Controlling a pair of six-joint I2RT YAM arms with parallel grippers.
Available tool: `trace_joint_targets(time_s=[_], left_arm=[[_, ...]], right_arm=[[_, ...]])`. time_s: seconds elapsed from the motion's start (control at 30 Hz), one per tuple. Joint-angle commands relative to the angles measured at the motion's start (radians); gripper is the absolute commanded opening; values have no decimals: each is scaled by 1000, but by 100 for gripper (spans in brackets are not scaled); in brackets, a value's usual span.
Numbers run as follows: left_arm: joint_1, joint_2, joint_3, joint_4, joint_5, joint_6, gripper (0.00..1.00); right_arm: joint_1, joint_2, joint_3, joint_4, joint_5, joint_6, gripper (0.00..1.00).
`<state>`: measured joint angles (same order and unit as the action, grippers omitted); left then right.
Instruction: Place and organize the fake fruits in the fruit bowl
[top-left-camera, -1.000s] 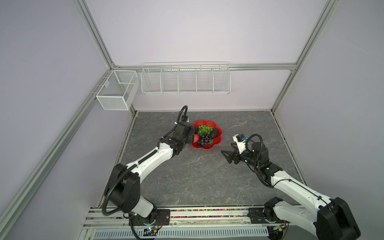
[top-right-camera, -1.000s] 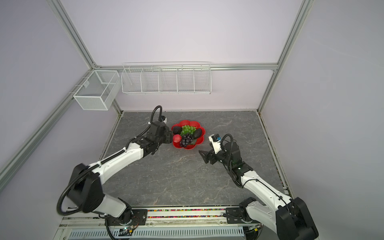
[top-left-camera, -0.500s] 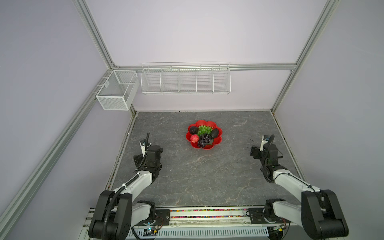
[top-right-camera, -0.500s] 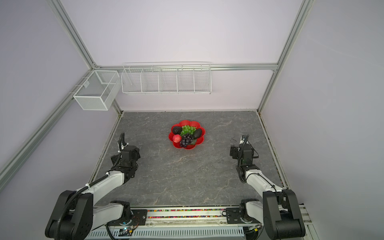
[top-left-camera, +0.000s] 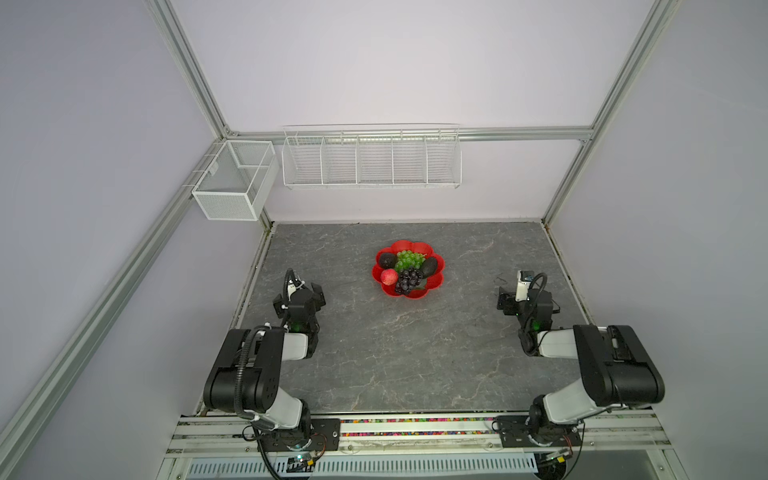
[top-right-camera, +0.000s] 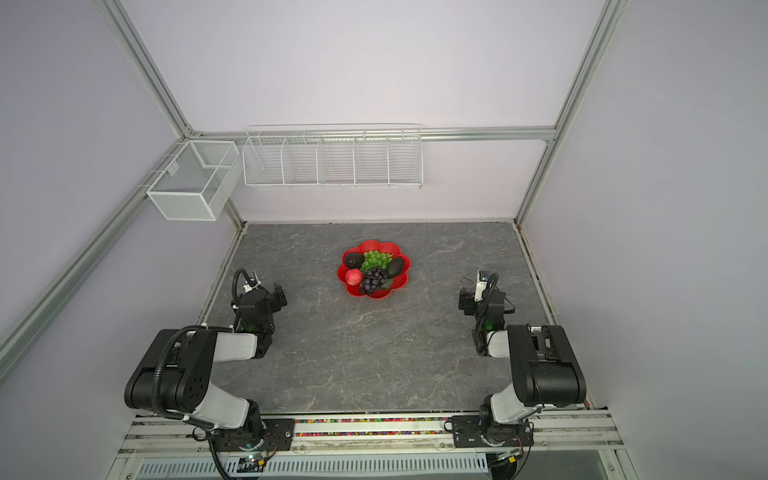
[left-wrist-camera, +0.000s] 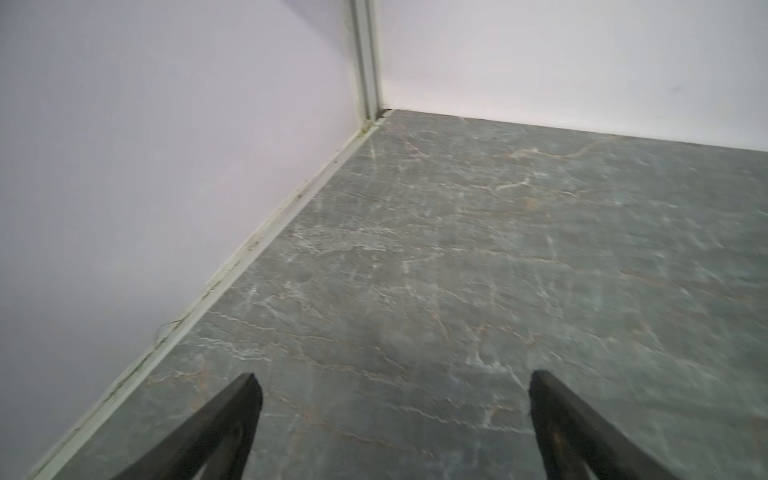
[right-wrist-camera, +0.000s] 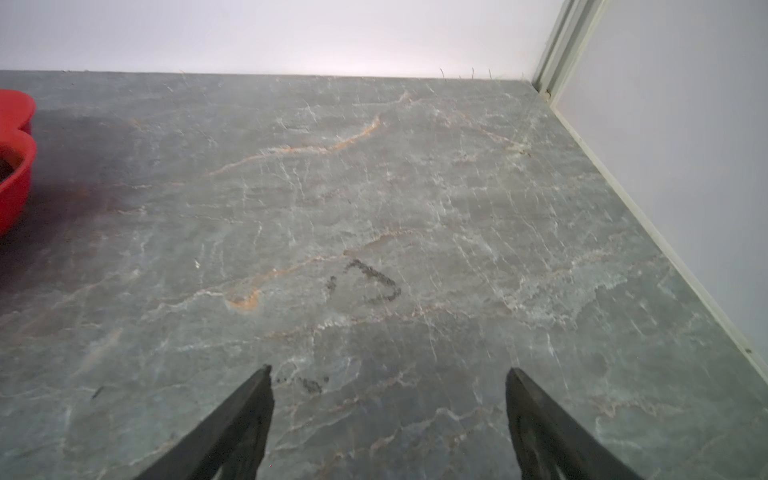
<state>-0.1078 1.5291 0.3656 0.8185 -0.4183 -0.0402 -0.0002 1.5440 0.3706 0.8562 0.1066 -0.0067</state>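
I see red bowl (top-left-camera: 436, 283) (top-right-camera: 401, 282) toward 12 o'clock on table (top-left-camera: 374, 353), fruit inside: green grapes (top-left-camera: 409, 259) at 12; purple grapes (top-left-camera: 407, 281) at 6; avocado (top-left-camera: 387, 260) at 10; second avocado (top-left-camera: 430, 266) at 3; red fruit (top-left-camera: 389, 276) at 8; left gripper (left-wrist-camera: 392, 375) at bowl's 9, right gripper (right-wrist-camera: 388, 369) at 3, both well apart from it, jaws spread, nothing held; dark scrawl (right-wrist-camera: 370, 282) on table, unreadable

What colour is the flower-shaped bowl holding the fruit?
The fruit bowl is bright red, seen best in a top view.

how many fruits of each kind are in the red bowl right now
avocado: 2
green grape bunch: 1
purple grape bunch: 1
red apple-like fruit: 1
total: 5, all in the red bowl
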Motion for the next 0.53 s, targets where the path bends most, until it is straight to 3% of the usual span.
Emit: trace_joint_targets(time_s=[0.0,0.03,0.13,0.3,0.5], left_arm=[[-2,3,0,111,80,45,100],[-2,38,5,169,40,41,99],[-1,2,39,32,-24,-7,99],[0,35,15,141,-24,8,99],[0,31,18,125,-23,4,99]], right_arm=[[-1,-6,6,41,-28,-32,88],[-1,-12,16,12,-32,-29,88],[-2,-8,11,24,-31,-31,88],[-2,-10,17,10,-33,-30,88],[-2,-10,16,11,-35,-30,88]])
